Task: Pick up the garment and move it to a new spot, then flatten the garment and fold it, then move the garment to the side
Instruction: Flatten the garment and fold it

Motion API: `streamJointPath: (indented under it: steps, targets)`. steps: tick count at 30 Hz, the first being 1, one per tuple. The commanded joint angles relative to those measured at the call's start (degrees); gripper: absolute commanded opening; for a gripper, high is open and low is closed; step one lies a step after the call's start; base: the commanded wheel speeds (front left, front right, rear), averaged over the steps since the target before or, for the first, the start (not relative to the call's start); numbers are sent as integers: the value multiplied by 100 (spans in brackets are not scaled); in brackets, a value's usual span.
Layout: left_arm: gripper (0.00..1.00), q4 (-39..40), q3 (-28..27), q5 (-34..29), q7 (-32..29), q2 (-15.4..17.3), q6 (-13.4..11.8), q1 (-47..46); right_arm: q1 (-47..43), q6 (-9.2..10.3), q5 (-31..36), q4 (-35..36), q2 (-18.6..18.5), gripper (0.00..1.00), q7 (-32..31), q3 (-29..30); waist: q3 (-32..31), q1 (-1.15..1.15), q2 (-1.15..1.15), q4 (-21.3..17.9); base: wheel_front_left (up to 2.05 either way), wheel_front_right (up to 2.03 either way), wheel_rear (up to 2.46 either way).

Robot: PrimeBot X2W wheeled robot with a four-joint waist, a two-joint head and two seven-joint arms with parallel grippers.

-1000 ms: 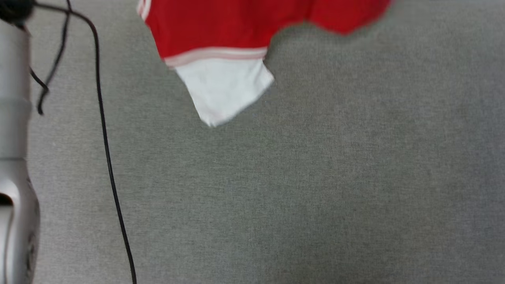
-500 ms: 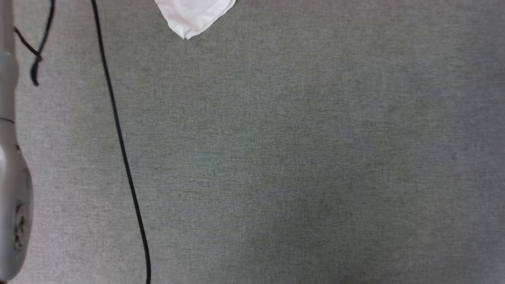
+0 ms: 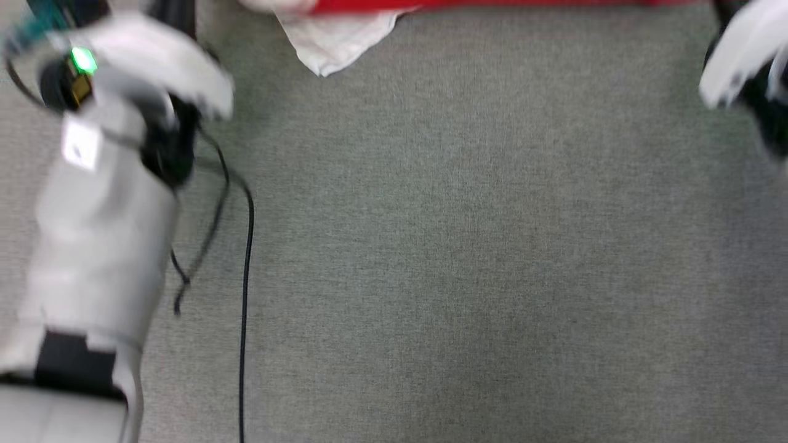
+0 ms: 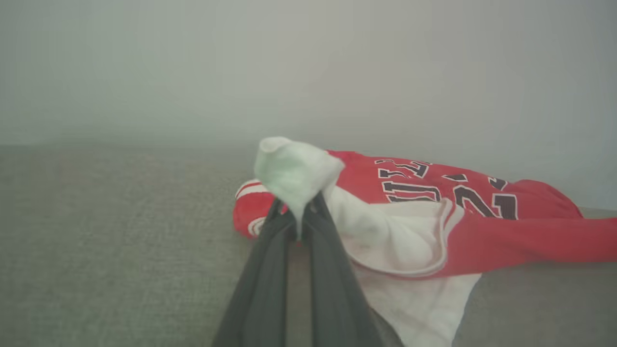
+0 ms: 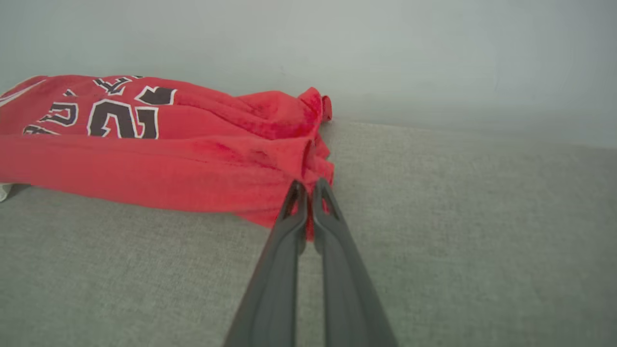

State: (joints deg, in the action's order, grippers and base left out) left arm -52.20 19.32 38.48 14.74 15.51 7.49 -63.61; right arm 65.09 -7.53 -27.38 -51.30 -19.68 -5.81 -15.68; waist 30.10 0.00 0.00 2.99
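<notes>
Since half a second ago the head view has shifted, and where a thin edge of pale arm ran down the left side the bulky left forearm [image 3: 104, 234] now shows, with the right arm [image 3: 745, 55] in the upper right corner; both are blurred. Largest in the head view is the table [image 3: 468, 258], covered in grey woven cloth, and behind it in the wrist views stands a plain pale wall [image 4: 308, 62]. The garment [image 5: 144, 159] lies at the far side of the table, close to the wall, drawn out in a long band between the two arms. In the head view it is cut off by the top edge, so only a thin red strip and the hanging tip of a white sleeve [image 3: 335, 40] can be seen there. Its black, white-outlined letters and numerals face up, but folds of red cloth hide their lower parts and they cannot be read whole. The left end effector [image 4: 298, 212] is closed tight on a bunched fold of white cloth, which stands up above its fingertips and hides the cloth behind. The right end effector [image 5: 306, 190] is likewise pinched closed, on the crumpled red end of the garment. A thin black cable [image 3: 246, 277] trails down beside the left forearm, looping near its dark joint. A small green light [image 3: 83, 60] glows near the top of that arm.
</notes>
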Motion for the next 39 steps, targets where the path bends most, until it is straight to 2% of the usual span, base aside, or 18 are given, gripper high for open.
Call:
streamJointPath:
  steps: [1, 4, 12, 20, 25, 28, 33, 39]
  targets:
    - [0, 183, 51, 120, 36, 66, -3, 362, -366, 8, -159, 127, -85, 0, 96, -64, -251, 0, 0, 34, 0, 0, 0]
    - [0, 516, 97, 259, 51, 184, -2, 1077, -1032, 8, -391, 369, -223, 0, 188, -223, -518, 0, 0, 62, 0, 0, 0]
    - [0, 1156, 47, 244, 56, 193, -6, 2688, -2642, 8, -741, 1061, -477, 0, 343, -393, -1344, 0, 0, 141, 0, 0, 0]
    - [0, 1944, 35, 271, -17, 370, -311, 4436, -4538, 8, -788, 2050, -494, 0, 87, -88, -2165, 0, 0, 86, 0, 0, 0]
    - [0, 2722, 80, 370, -339, 525, -630, 5442, -5716, 9, -633, 2713, -332, 0, -205, 525, -2507, 0, 0, 125, 0, 0, 0]
    - [0, 3224, 127, 468, -645, 605, -845, 6048, -6459, 8, -487, 3187, -97, 0, -480, 989, -2694, 0, 0, 169, 0, 0, 0]
    - [0, 4116, -14, 694, -969, 752, -1348, 7076, -7556, 9, -169, 4052, 404, 0, -1058, 1662, -2933, 0, 0, 176, 0, 0, 0]
    - [0, 5000, -36, 835, -1357, 890, -1783, 7807, -8391, 8, 197, 4916, 898, 0, -1605, 2253, -3075, 0, 0, 309, 0, 0, 0]
